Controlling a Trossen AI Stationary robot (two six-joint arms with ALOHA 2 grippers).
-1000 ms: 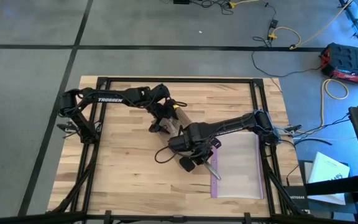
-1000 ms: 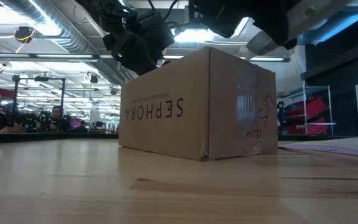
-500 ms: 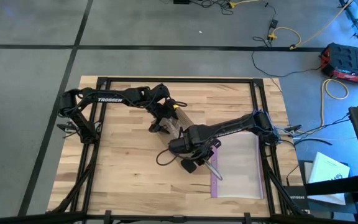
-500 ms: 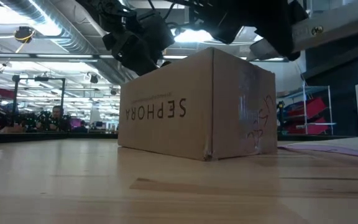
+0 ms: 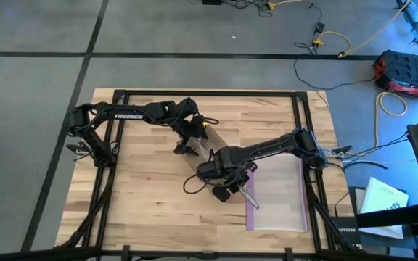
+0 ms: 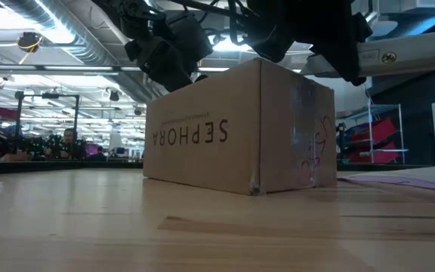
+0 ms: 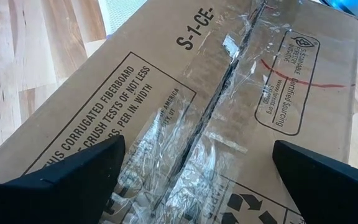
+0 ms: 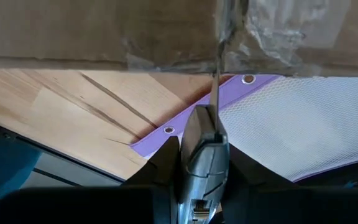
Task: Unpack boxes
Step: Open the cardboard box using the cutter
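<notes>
A brown cardboard box (image 5: 207, 145) with upside-down SEPHORA lettering (image 6: 189, 134) stands mid-table, top flaps taped along a seam (image 7: 211, 102). My left gripper (image 7: 197, 155) is open, its fingers spread over the far-left end of the box top (image 6: 168, 64). My right gripper (image 8: 205, 146) reaches in at the box's near-right end (image 5: 227, 187). It is shut on a grey knife-like tool (image 8: 204, 134), whose rear end (image 5: 250, 197) sticks out behind it. Both arms hide most of the box from above. My left gripper's fingers (image 7: 73, 171) lie over the box top on either side of the taped seam; I cannot tell whether they touch it. My right gripper pinches the tool's grey handle (image 8: 202, 155) between its two fingers, the tool lying along them. It lies close to level, pointing toward the box. The thin blade (image 8: 215, 78) meets the taped seam at the box top's edge (image 8: 219, 59).
A clear bag (image 5: 278, 192) with a purple zip edge (image 8: 166, 129) lies flat on the table right of the box, just beyond the blade. Black frame rails (image 5: 303, 116) border the table. Bare wood (image 5: 136, 196) lies near left.
My right gripper has rolled a little with the tool, and the tool's pale rear end has swung out toward the right in the low view. The box's near corner has crept slightly to the right. My left gripper has kept still.
</notes>
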